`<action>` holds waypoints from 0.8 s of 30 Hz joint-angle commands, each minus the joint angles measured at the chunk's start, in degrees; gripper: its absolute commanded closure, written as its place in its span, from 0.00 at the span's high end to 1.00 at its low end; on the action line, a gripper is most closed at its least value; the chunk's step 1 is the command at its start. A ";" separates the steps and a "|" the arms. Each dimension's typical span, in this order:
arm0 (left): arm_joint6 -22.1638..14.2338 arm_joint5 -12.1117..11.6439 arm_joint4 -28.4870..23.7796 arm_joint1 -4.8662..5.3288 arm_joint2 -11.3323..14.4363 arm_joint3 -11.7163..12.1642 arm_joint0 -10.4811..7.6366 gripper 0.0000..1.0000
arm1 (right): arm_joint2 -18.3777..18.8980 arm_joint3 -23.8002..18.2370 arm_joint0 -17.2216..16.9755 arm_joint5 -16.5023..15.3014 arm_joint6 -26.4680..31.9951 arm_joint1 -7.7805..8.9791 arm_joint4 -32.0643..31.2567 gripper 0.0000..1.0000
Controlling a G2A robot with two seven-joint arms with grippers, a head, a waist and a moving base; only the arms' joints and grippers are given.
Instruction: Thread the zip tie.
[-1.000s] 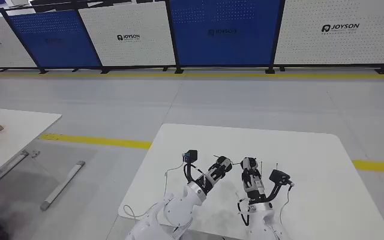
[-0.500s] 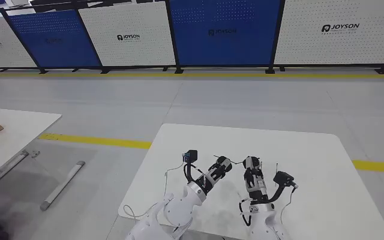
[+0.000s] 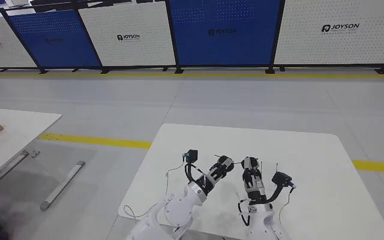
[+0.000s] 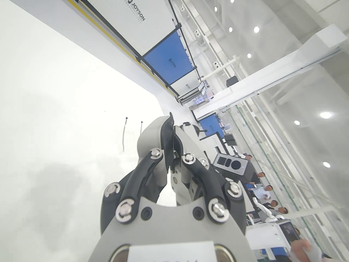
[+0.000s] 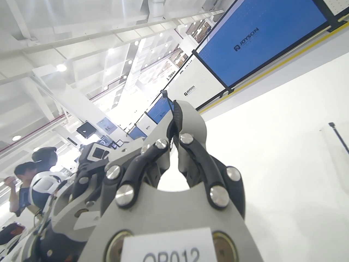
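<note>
My right gripper (image 5: 175,106) clamps the zip tie (image 5: 164,93), head poking past my fingertips, long axis across the fingers, toward 9 o'clock in the top view. My left gripper (image 4: 171,119), pressed closed, angles toward 1 o'clock beside it. Two spare ties (image 4: 124,134) lie on the table (image 4: 54,83).

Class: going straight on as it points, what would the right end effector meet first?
Probably nothing near: the right end effector, shut on the zip tie, points above the table toward far partition panels; depth is unclear.
</note>
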 commanded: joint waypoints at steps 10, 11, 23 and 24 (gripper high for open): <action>-0.74 -0.25 -0.22 0.18 -1.48 -0.30 0.83 0.00 | 0.77 -1.08 -0.64 -1.11 0.87 0.07 1.33 0.00; -0.73 -0.25 -0.20 0.18 -1.55 -0.31 0.87 0.00 | 0.77 -1.08 -0.64 -1.11 0.87 0.07 1.33 0.00; -1.49 -0.60 -0.60 0.04 -1.45 -0.62 0.79 0.00 | 1.23 -2.00 -1.00 -1.43 1.99 0.04 2.07 0.00; -1.50 -0.60 -0.57 0.03 -1.46 -0.63 0.78 0.00 | 1.17 -1.94 -0.94 -1.37 2.18 0.01 2.12 0.00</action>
